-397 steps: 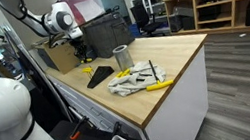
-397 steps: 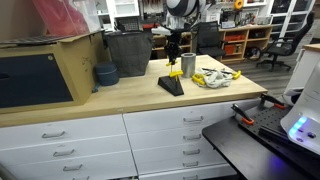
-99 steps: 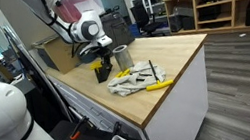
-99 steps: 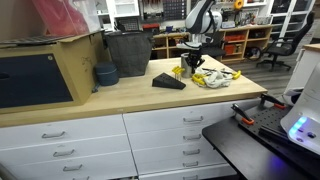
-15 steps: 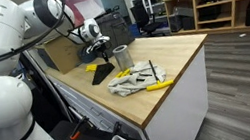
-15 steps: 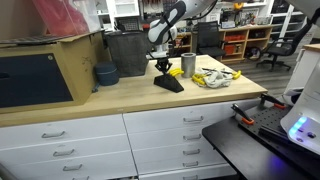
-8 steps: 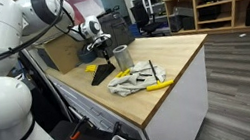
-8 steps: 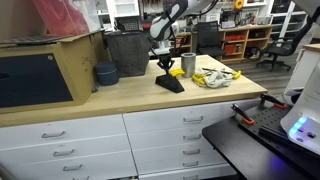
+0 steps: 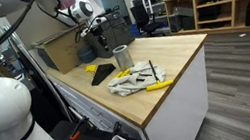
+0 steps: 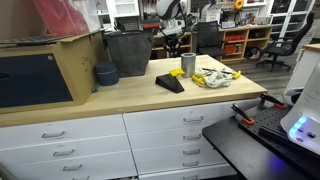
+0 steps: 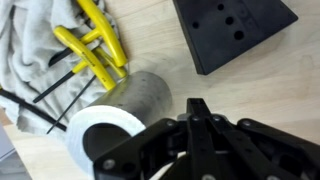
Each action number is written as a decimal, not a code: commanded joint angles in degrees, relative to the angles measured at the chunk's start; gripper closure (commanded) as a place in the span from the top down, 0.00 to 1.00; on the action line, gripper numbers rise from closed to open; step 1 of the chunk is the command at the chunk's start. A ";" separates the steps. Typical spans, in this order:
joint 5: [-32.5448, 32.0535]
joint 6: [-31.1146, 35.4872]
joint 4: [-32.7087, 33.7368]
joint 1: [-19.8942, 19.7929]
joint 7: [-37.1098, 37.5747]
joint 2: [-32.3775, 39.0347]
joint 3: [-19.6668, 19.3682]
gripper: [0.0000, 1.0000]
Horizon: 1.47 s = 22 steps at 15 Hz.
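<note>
Cloth [image 11: 25, 60]: upper left of the wrist view, crumpled on the wooden worktop [image 11: 282, 88].
Yellow-handled tools [image 11: 88, 45]: top, left of centre, lying on the cloth.
Metal cup [image 11: 130, 100]: lower centre, upright, just beside the cloth.
Gripper [image 11: 195, 108]: bottom, right of centre, jaws pressed together with nothing between them; raised above the cup in an exterior view [image 10: 173, 44].
Black wedge block [image 11: 232, 30]: upper right, apart from the cup.

Bare countertop [image 11: 168, 55] between metal cup [image 11: 125, 108] and black wedge [image 11: 235, 30]; tool pile [image 11: 88, 45] nearby.
</note>
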 commanded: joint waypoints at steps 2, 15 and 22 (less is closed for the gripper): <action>-3.89 -0.64 -16.90 -0.92 -12.77 -15.04 0.71 0.00; -16.10 2.87 -49.94 -7.62 -28.13 -44.68 2.09 0.00; -12.46 7.18 -49.82 -8.95 -30.03 -48.38 4.53 0.00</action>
